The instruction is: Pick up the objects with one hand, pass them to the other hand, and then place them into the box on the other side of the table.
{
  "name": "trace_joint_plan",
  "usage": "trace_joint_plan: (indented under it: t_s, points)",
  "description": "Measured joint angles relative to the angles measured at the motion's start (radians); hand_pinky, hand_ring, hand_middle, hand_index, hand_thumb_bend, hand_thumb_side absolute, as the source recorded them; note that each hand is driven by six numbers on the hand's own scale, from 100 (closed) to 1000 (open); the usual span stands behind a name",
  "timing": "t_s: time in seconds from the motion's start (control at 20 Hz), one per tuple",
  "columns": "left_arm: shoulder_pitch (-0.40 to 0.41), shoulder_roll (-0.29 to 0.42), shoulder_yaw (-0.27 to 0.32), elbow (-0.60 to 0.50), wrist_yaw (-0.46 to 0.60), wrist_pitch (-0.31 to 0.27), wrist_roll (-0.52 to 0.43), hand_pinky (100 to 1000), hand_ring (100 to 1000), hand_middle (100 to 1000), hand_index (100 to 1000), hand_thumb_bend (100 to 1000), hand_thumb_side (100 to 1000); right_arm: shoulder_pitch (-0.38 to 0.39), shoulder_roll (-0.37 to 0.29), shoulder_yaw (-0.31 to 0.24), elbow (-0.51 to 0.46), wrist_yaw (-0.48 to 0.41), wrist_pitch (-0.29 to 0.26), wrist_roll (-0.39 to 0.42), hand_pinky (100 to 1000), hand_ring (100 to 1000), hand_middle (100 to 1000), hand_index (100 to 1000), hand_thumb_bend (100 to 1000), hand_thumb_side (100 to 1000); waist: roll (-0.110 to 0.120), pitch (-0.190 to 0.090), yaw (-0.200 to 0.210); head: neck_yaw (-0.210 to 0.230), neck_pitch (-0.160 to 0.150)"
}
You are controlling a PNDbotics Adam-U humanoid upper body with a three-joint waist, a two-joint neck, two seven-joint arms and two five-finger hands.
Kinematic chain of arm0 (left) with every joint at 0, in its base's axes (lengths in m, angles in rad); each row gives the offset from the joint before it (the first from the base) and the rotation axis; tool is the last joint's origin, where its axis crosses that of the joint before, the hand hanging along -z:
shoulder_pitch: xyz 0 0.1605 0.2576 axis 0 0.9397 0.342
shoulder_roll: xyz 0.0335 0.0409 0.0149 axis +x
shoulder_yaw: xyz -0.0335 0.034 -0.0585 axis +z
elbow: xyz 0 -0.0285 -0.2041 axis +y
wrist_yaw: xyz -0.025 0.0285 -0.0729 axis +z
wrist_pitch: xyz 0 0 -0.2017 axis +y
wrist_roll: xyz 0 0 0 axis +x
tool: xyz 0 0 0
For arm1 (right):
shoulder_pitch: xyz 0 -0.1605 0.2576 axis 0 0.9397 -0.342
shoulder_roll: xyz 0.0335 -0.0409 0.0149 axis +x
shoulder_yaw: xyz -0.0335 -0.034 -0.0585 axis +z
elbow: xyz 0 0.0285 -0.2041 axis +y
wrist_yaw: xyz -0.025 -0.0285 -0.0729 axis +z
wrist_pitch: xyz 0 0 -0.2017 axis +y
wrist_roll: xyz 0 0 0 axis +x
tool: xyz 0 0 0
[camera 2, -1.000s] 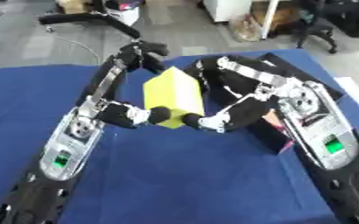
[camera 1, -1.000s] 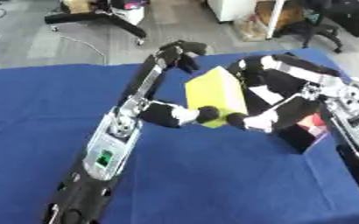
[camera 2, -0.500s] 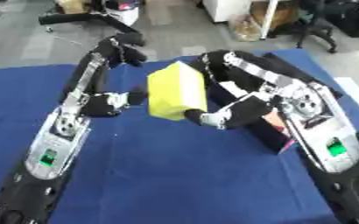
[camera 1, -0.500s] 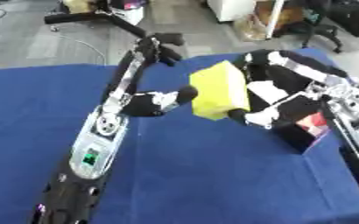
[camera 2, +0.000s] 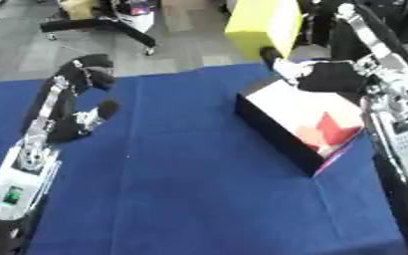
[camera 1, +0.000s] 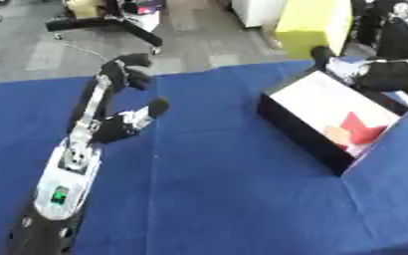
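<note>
Risk: my right hand (camera 2: 329, 74) holds the yellow block (camera 2: 261, 22) high beyond the far rim of the box (camera 2: 281, 134); I judge that letting go here could send it onto the rim or past it to the floor, since the block is not plainly over the opening.
Cause: the block looks large against the box mouth, and it is held tilted, so a tilted descent may catch an edge.
Thing's look: a plain bright yellow rectangular block with flat faces and sharp corners.
Thing's place: raised above the far right end of the blue worktop (camera 1: 207, 199), just behind the box.
Right fingers: curled at the block's lower part, holding it.
Left fingers: my left hand (camera 1: 127, 74) hangs empty over the worktop's left side, fingers open.
Box: black walls, pale inside, a red shape lying within.
</note>
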Motion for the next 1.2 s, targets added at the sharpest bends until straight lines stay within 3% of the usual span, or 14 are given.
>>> trace_joint_plan:
  t_s: [0.2, 0.4, 0.8, 0.9, 1.15, 1.2]
  points:
    - [0.098, 0.04, 0.045, -0.065, -0.001, 0.013, 0.036, 630, 626, 695, 815, 665, 599, 0.023, -0.079, -0.047, 0.127, -0.039, -0.026, -0.119, 604, 586, 530, 240, 100, 100, 0.021, 0.0, 0.026, -0.017, -0.003]
    - [0.148, 0.05, 0.089, -0.17, 0.021, 0.025, 0.082, 631, 622, 685, 808, 647, 600, 0.038, -0.15, -0.049, 0.33, -0.06, -0.093, -0.189, 596, 577, 536, 246, 100, 100, 0.045, 0.0, 0.072, -0.027, -0.004]
    - [0.175, 0.028, 0.128, -0.29, 0.051, 0.047, 0.128, 632, 618, 680, 805, 632, 603, 0.033, -0.203, 0.002, 0.615, -0.017, -0.222, -0.141, 593, 572, 543, 263, 100, 100, 0.064, 0.001, 0.139, -0.005, 0.011]
    - [0.181, 0.023, 0.13, -0.302, 0.051, 0.05, 0.129, 632, 617, 679, 804, 632, 603, 0.028, -0.203, 0.014, 0.676, -0.001, -0.239, -0.124, 593, 574, 548, 299, 100, 100, 0.064, 0.002, 0.152, -0.001, 0.019]
    - [0.19, 0.022, 0.132, -0.313, 0.051, 0.057, 0.127, 631, 616, 678, 804, 630, 604, 0.027, -0.203, 0.023, 0.784, 0.034, -0.233, -0.102, 626, 638, 654, 583, 114, 100, 0.064, 0.002, 0.157, -0.01, 0.029]
    - [0.19, 0.022, 0.132, -0.313, 0.05, 0.058, 0.127, 631, 616, 678, 804, 630, 604, 0.027, -0.203, 0.025, 0.795, 0.04, -0.23, -0.093, 631, 654, 676, 628, 137, 137, 0.064, 0.002, 0.157, -0.012, 0.031]
